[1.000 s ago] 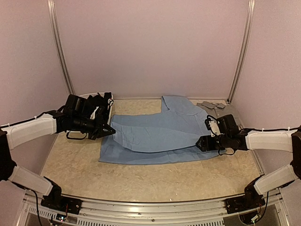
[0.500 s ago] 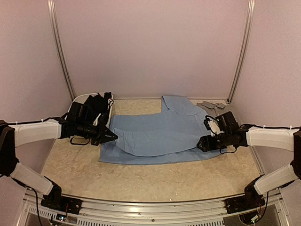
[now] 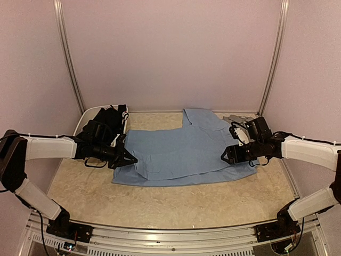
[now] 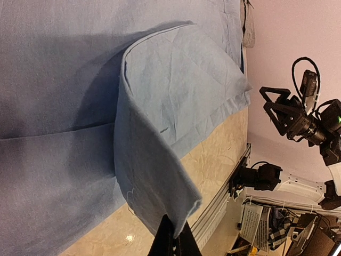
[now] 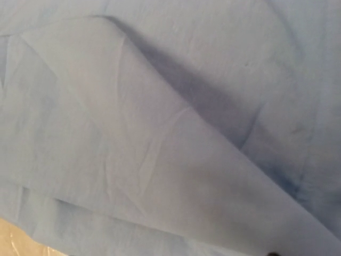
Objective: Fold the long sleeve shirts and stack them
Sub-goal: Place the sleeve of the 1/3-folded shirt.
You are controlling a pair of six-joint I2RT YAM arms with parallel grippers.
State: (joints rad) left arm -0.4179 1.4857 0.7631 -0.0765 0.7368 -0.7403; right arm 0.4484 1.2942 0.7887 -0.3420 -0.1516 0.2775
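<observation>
A light blue shirt (image 3: 181,154) lies spread across the middle of the table. My left gripper (image 3: 130,159) is shut on its left edge and holds that edge lifted, so a flap (image 4: 176,80) curls over the body of the shirt. In the left wrist view the closed fingertips (image 4: 173,237) pinch the hem. My right gripper (image 3: 226,156) hovers over the shirt's right side; seen from the left wrist it (image 4: 265,98) stands open and holds nothing. The right wrist view shows mostly blue cloth (image 5: 160,133). A grey shirt (image 3: 238,118) lies at the back right.
A white tub (image 3: 85,118) at the back left holds a black shirt (image 3: 112,116), just behind my left arm. Pink walls enclose the table on three sides. The beige tabletop (image 3: 176,205) shows in front of the shirt.
My left gripper has moved right and nearer, carrying the shirt's edge over the body. The right gripper has shifted up over the shirt.
</observation>
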